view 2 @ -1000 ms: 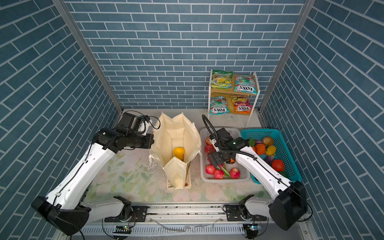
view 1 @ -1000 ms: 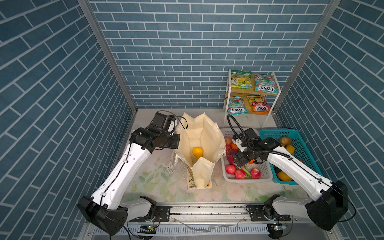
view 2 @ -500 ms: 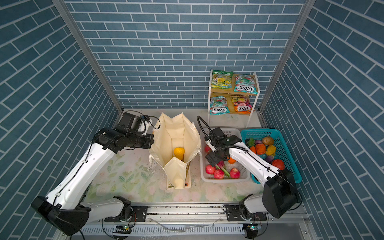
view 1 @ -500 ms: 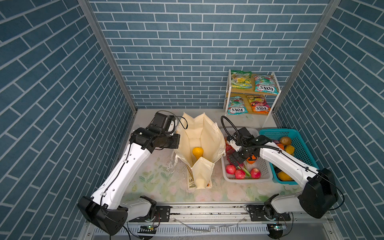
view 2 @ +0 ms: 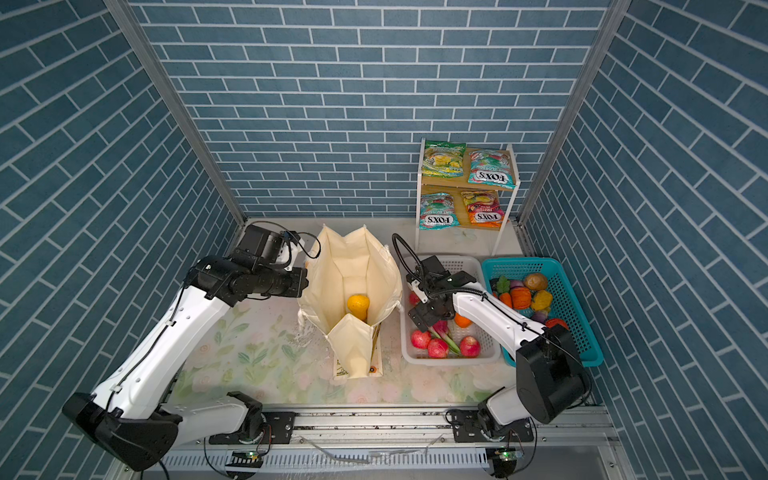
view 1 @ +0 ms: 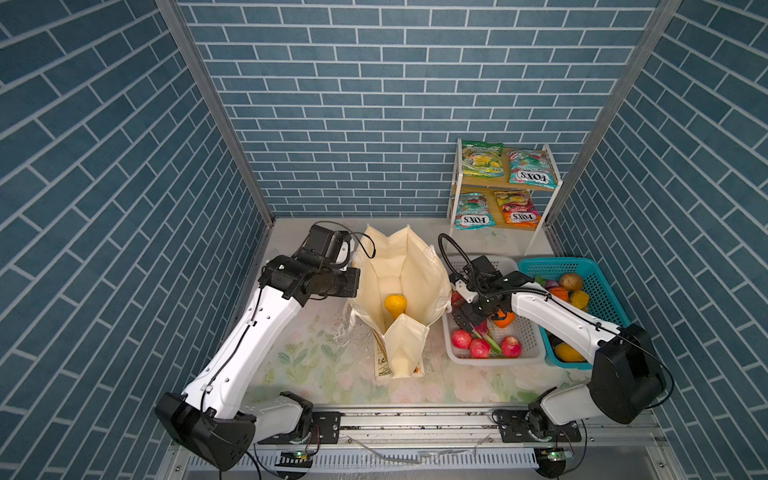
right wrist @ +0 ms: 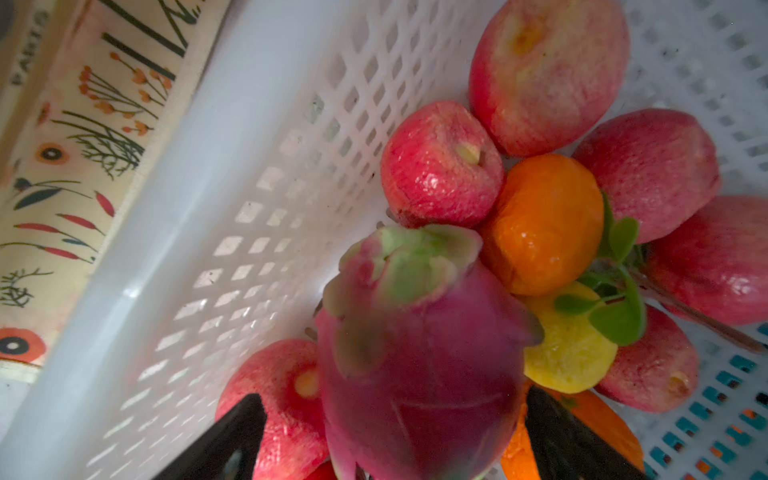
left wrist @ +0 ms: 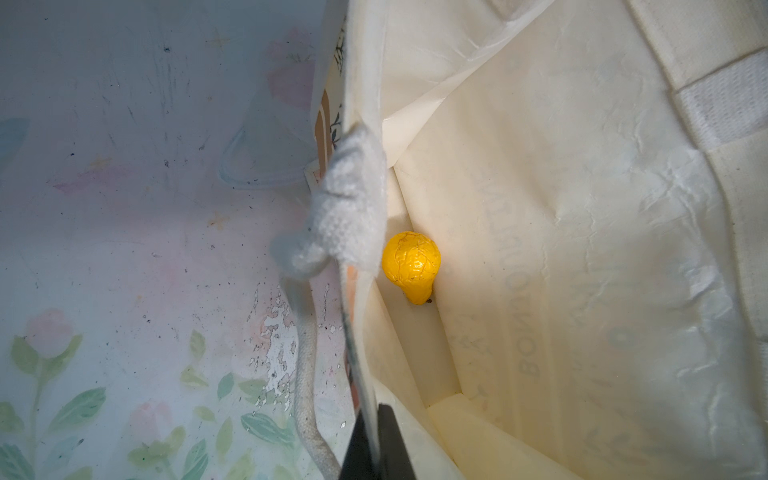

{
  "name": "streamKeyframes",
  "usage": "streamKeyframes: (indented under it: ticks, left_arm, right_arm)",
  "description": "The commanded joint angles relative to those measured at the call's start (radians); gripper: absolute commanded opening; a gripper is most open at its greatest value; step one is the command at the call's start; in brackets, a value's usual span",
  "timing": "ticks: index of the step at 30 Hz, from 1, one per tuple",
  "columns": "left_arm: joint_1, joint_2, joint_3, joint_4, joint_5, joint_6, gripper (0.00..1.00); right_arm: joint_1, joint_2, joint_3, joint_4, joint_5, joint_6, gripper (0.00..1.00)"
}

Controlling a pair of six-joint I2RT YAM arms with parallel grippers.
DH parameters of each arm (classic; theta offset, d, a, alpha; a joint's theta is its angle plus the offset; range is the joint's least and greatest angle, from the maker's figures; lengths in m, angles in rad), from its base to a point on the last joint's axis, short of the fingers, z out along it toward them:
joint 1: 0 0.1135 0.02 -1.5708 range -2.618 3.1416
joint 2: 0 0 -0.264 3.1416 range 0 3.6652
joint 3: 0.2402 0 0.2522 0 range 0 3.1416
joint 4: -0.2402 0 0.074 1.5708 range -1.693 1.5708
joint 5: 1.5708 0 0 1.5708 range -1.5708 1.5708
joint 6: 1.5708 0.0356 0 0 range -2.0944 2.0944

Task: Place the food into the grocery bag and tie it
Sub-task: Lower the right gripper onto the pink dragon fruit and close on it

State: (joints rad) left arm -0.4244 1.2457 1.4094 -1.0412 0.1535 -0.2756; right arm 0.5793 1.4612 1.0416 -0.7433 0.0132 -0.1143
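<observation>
The left fingers (left wrist: pixel 382 419) pinch the grocery bag (left wrist: pixel 540 208) rim while the right fingers (view 1: pixel 467 319) gape round the lower-centre dragon fruit (right wrist: pixel 419 374), whose tapered body could squirt free.

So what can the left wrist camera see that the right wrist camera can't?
Only the left wrist view looks down inside the grocery bag, where one yellow fruit lies at the bottom. The left gripper is pinched shut on the bag's rim, and the flowery table is beside it. Only the right wrist view shows the white basket of red apples and an orange, with the right gripper open around a pink dragon fruit. Both show the grocery bag: the right wrist view catches its printed outside.
</observation>
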Motion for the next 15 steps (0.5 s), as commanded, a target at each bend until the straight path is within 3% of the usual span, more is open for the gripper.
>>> streamKeyframes:
  ticks: [1,15]
  left_arm:
    - [-0.003,0.002,0.005,-0.003,-0.006,0.011,0.0]
    - [-0.004,-0.001,0.006,-0.005,-0.006,0.009,0.0]
  right_arm:
    - [-0.01,0.008,-0.023,0.013,-0.007,-0.049,0.99]
    - [-0.019,0.083,-0.028,0.074,0.016,-0.04,0.99]
